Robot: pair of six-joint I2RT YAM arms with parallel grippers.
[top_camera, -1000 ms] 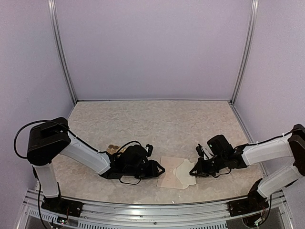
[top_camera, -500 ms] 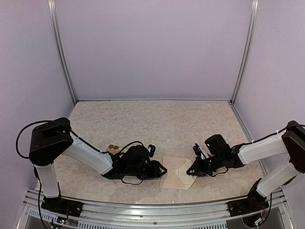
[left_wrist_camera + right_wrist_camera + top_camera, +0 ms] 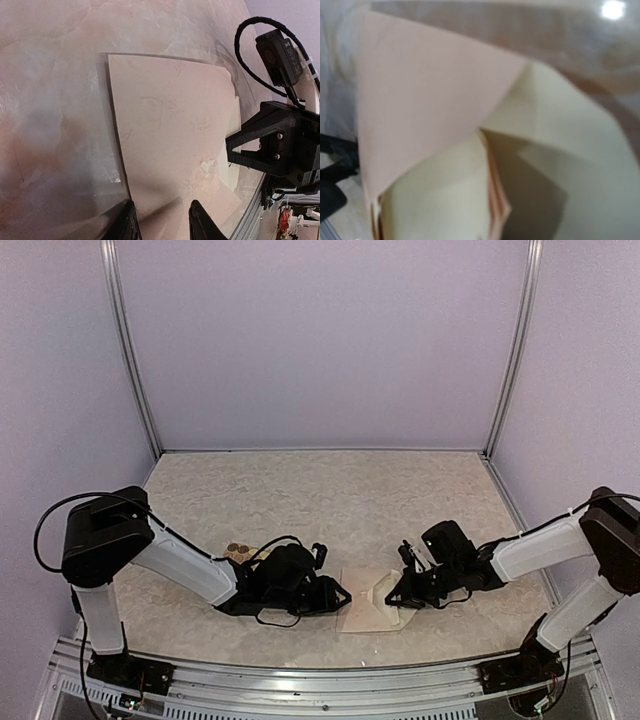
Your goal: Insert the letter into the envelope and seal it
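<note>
The pale pinkish envelope (image 3: 362, 612) lies flat on the table between my two grippers. In the left wrist view it (image 3: 170, 125) fills the middle. My left gripper (image 3: 162, 222) is open, its jaws astride the envelope's near edge, at the envelope's left side in the top view (image 3: 343, 595). My right gripper (image 3: 393, 598) is at the envelope's right end, by the flap. Its view shows the raised pink flap (image 3: 420, 90) and the cream letter (image 3: 435, 200) bowed close to the lens, hiding its fingers. The letter's edge (image 3: 232, 165) sticks out beside the right gripper (image 3: 230, 150).
A sheet of round brown and gold stickers (image 3: 238, 552) lies just behind the left arm. The aluminium rail (image 3: 320, 670) runs along the table's near edge, close to the envelope. Walls enclose the table on three sides.
My right gripper has moved left toward the envelope, and the letter and flap end has bunched up and shifted left with it. The left gripper has hardly moved.
</note>
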